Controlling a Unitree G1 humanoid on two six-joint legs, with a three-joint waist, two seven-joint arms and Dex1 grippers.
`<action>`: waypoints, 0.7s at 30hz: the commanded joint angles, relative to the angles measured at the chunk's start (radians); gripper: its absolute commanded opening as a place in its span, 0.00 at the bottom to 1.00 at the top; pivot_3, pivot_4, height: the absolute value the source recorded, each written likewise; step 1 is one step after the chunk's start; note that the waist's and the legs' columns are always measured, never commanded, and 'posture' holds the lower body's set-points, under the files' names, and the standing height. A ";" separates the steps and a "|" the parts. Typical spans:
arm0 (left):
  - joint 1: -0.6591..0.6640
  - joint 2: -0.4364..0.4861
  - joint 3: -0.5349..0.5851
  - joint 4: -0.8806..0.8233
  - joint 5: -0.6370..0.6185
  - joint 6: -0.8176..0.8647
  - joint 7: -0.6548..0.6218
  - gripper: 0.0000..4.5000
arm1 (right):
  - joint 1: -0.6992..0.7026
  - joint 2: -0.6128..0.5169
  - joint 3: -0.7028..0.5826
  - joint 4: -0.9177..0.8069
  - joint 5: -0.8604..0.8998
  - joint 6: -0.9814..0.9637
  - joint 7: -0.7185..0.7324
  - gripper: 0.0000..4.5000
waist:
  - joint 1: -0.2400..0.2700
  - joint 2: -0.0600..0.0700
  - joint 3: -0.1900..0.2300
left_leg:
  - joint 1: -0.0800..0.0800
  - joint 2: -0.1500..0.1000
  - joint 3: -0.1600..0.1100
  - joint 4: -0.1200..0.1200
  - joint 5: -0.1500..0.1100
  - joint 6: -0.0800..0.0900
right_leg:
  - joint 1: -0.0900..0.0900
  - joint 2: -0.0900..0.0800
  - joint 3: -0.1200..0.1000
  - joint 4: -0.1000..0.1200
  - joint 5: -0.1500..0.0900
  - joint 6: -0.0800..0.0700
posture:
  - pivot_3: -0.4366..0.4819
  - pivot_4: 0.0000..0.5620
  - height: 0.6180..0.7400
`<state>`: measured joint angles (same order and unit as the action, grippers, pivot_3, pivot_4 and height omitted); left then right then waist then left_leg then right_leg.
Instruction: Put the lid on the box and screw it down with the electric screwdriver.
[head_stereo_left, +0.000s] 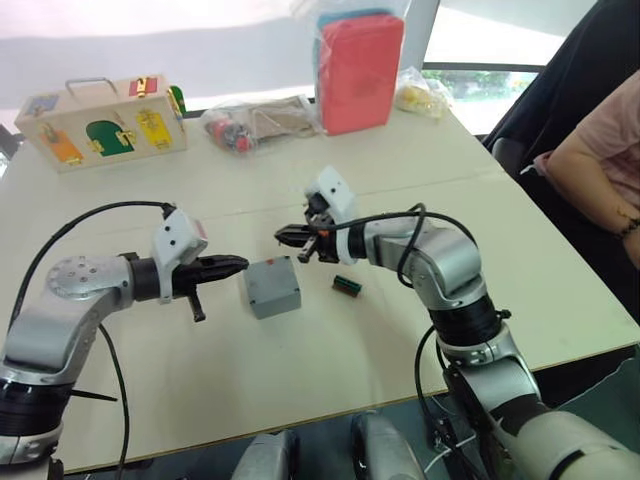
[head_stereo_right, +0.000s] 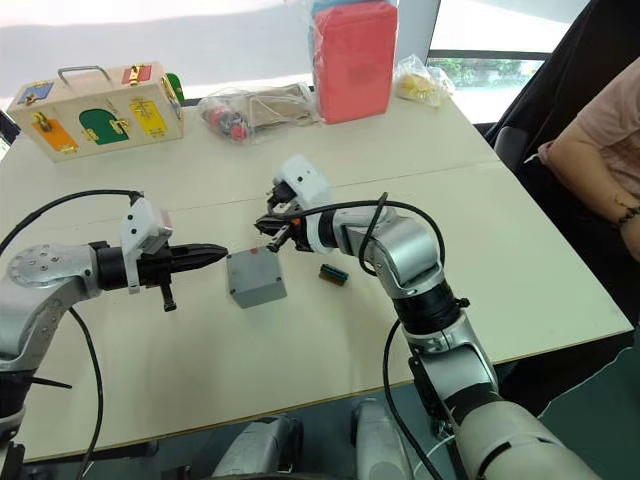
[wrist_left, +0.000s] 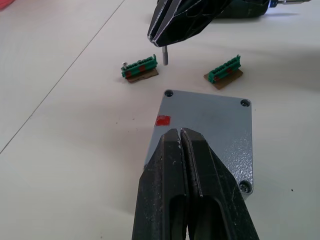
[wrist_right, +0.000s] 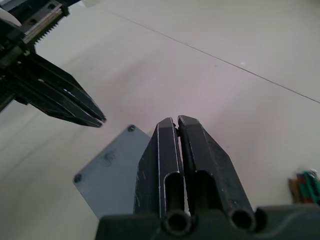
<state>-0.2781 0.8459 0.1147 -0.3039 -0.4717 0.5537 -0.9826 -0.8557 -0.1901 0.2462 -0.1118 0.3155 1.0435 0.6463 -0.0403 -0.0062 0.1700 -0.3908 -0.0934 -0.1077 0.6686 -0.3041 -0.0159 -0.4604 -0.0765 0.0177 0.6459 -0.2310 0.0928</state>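
The grey lid (wrist_left: 210, 135) sits on the box (head_stereo_left: 272, 287) at mid-table, with screw heads showing in its corners and a small red mark near one edge. My left gripper (head_stereo_left: 240, 265) is shut and empty, its tips (wrist_left: 180, 132) over the lid's left edge. My right gripper (head_stereo_left: 283, 237) is also shut, hovering just behind the box, its tips (wrist_right: 177, 120) above the lid's far corner. A thin metal pin (wrist_left: 164, 56) pokes down beneath it. That pin does not belong to the electric screwdriver, which lies further right on the table.
Two green terminal blocks (wrist_left: 140, 67) (wrist_left: 225, 70) lie right of the box. A wooden box with coloured latches (head_stereo_left: 100, 120), plastic bags (head_stereo_left: 260, 122) and a red-pink case (head_stereo_left: 358, 70) line the far edge. A person's arm (head_stereo_left: 600, 170) is at the right.
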 joint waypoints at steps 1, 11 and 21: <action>0.000 0.014 0.038 -0.043 -0.012 -0.010 0.008 0.00 | -0.013 0.004 0.028 0.013 -0.017 -0.042 -0.012 0.01 | -0.001 0.000 0.000 | 0.000 0.000 0.000 0.000 0.000 0.000 | 0.000 0.000 0.000 0.000 0.000 0.000 | 0.48 0.27 1.00; -0.005 0.010 0.030 -0.060 -0.013 0.003 0.027 0.00 | 0.019 -0.032 0.066 0.037 -0.037 -0.083 -0.003 0.01 | -0.003 0.000 0.000 | 0.000 0.000 0.000 0.000 0.000 0.000 | 0.000 0.000 0.000 0.000 0.000 0.000 | 0.48 0.27 1.00; -0.030 0.004 0.013 -0.056 -0.015 0.007 0.031 0.00 | 0.027 -0.036 0.085 0.039 -0.050 -0.089 -0.008 0.01 | -0.003 0.000 0.000 | 0.000 0.000 0.000 0.000 0.000 0.000 | 0.000 0.000 0.000 0.000 0.000 0.000 | 0.48 0.27 1.00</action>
<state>-0.2891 0.8447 0.1134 -0.3298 -0.4730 0.5620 -0.9541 -0.8268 -0.2220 0.3225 -0.0434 0.2754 0.9771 0.6362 -0.0434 -0.0062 0.1700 -0.3908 -0.0936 -0.1076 0.6685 -0.3041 -0.0159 -0.4607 -0.0766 0.0175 0.6459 -0.2310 0.0928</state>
